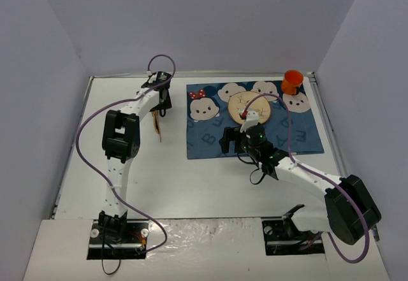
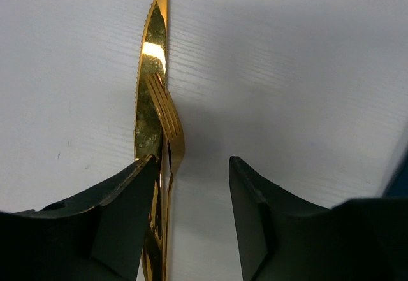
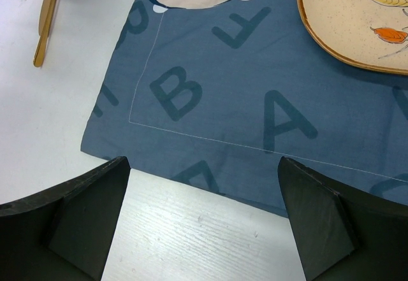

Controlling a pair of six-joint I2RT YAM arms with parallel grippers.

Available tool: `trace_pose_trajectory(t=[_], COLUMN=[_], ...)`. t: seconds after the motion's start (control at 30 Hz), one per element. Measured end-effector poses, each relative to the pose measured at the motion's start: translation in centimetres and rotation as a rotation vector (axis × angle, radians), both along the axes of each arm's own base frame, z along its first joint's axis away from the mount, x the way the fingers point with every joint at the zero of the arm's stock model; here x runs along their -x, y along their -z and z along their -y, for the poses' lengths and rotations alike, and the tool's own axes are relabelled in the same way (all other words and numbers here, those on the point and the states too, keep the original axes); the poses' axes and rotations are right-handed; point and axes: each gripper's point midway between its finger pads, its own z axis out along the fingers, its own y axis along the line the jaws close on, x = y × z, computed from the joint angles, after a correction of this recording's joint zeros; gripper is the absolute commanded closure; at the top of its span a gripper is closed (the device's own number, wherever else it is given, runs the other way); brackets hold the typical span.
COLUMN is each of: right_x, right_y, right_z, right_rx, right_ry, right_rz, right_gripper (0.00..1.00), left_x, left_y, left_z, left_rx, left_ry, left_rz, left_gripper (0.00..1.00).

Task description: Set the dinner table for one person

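Left fingers (image 2: 121, 217) over gold cutlery (image 2: 153, 109) on flat white dinner table (image 2: 287, 71)

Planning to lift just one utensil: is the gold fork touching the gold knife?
Touching. The left wrist view shows the fork resting across the knife.

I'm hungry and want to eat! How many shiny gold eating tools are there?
2. A shiny gold serrated metal knife lies on the white tabletop left of the blue cloth mat; a gold metal fork overlaps it. Another could hide underneath.
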Motion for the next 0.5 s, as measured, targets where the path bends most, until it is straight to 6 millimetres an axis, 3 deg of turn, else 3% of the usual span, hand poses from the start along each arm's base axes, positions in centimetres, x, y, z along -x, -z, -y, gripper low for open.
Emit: trace_pose_trajectory(t=[0.37,0.5], right_x=[0.2,0.2], right_y=[0.0,0.1], right_z=[0.0,0.0], right_rx=[0.004,0.007], right_ry=[-0.006,-0.008], right_rz=[0.003,0.003], right_gripper=[0.02,0.02], left_x=[-0.7,-0.7], left_y=[1.0,1.1], left_z=[-0.1,-0.3], left_rx=[-0.025,-0.034], left_ry=[0.007,0.006], left_rz=[-0.016,-0.017], left_gripper=[0.63,0.75])
